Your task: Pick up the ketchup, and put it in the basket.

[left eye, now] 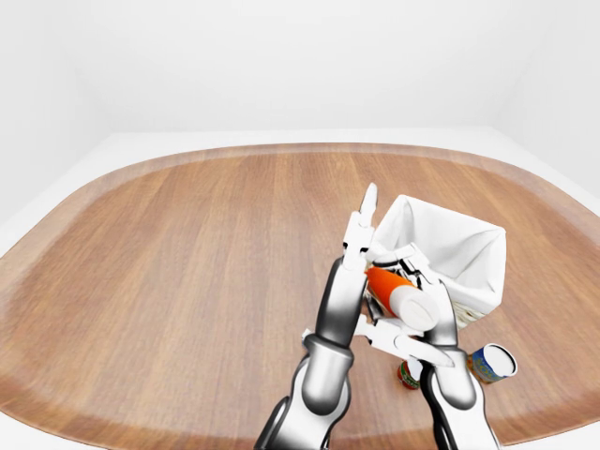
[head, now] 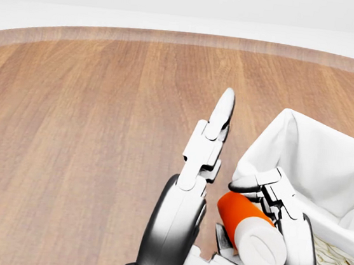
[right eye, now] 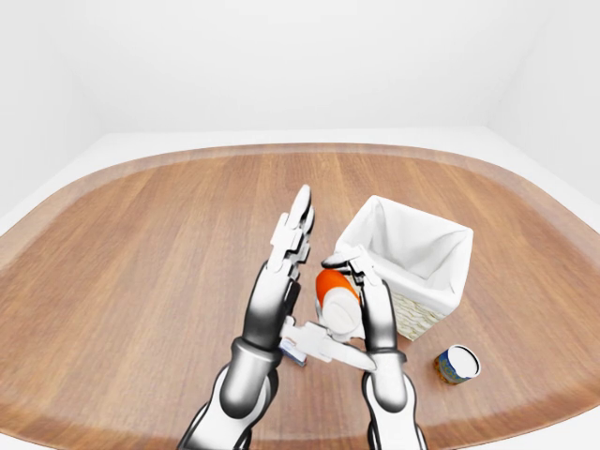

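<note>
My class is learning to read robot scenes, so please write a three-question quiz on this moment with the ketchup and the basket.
1. True or false: the ketchup already lies inside the basket.
2. Which robot hand has its fingers round the bottle: A left, B right?
3. Fill in: in the right-eye view, a ____ lies on the table below and right of the basket.

Key: 1 false, it is held beside the basket; 2 B; 3 can.
</note>
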